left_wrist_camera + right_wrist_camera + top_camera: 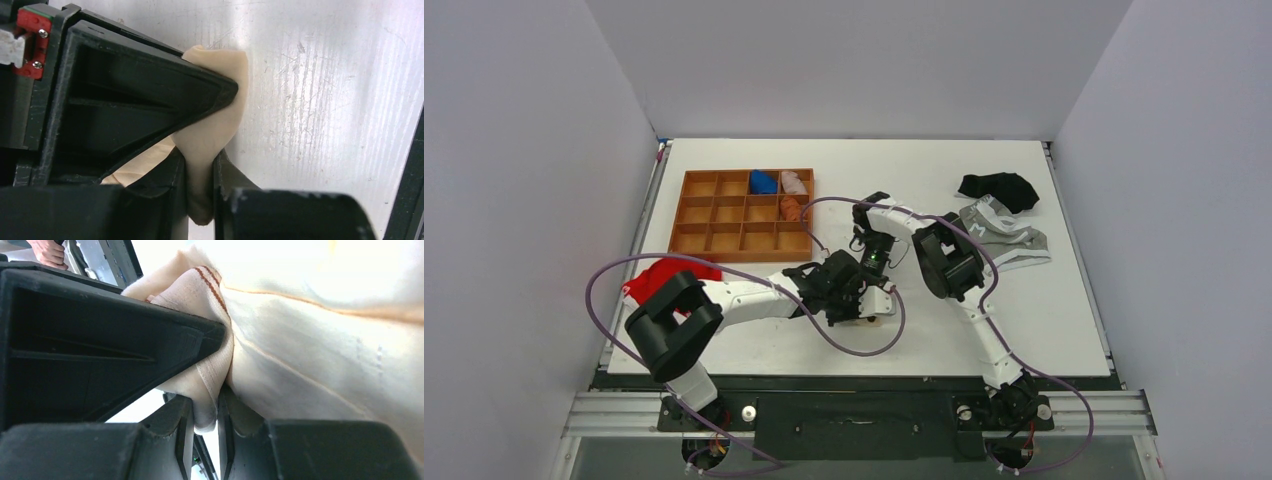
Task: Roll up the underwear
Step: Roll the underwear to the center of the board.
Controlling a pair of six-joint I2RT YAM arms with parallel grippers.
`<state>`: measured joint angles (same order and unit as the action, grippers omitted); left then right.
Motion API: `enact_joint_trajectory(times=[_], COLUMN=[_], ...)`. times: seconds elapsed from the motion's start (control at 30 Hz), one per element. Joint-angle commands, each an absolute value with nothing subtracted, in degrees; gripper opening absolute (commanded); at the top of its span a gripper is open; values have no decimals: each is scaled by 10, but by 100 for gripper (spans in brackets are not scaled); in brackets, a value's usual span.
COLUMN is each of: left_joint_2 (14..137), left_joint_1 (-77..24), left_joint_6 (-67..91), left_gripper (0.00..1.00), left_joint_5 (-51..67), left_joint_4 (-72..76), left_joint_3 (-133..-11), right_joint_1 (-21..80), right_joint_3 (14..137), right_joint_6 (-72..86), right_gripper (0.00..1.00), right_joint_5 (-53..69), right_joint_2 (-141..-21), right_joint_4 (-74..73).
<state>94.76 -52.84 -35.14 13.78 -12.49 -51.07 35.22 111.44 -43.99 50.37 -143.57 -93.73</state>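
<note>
On the table (1044,320), near the front and in the middle: the underwear (220,125), a small cream bundle under both arms. Left gripper (201,160) almost closed, pinching a fold of the soft cloth tight. Right gripper (205,395) almost closed too, squeezing another fold with a thin brown seam. Far to the left, an orange tray (686,215) and a red garment (659,272). Far to the right, a grey garment (1009,240) and a black one (999,188), both well apart from the bundle.

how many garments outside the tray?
4: red one at the left edge, black one far right, grey one just nearer, cream one near centre. Others may be hidden.
</note>
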Motion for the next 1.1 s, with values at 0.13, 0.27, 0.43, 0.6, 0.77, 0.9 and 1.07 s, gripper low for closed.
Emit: enact_joint_trajectory(times=[0.13,0.27,0.43,0.6,0.77,0.9,1.07], left_joint_2=[947,949,959,963,967,975,993], left_joint_1=[-537,-531,-524,-523,-519,-494,-450], left_joint_6=[-324,-313,-288,-229,-198,-174,-143], left_gripper=[0,0,0,0,0,0,0], left_joint_5=[184,207,242,244,231,251,309], left_joint_4=[-169,-177,-167,-92,-62,-59,-72], left_joint_3=[-528,-531,-535,-494,-474,-476,-491], right_joint_1=[334,309,267,241,233,231,220], right_joint_3=[1073,1021,966,938,929,924,905], right_joint_6=[-440,-409,-396,-400,-391,-392,-372], right_gripper=[24,34,39,39,39,39,39], right_joint_5=[480,479,483,495,503,513,517], right_joint_2=[-1397,-1323,-1262,-1223,-1220,-1221,-1210], right_joint_4=[-843,-790,-751,-739,-722,-714,-681])
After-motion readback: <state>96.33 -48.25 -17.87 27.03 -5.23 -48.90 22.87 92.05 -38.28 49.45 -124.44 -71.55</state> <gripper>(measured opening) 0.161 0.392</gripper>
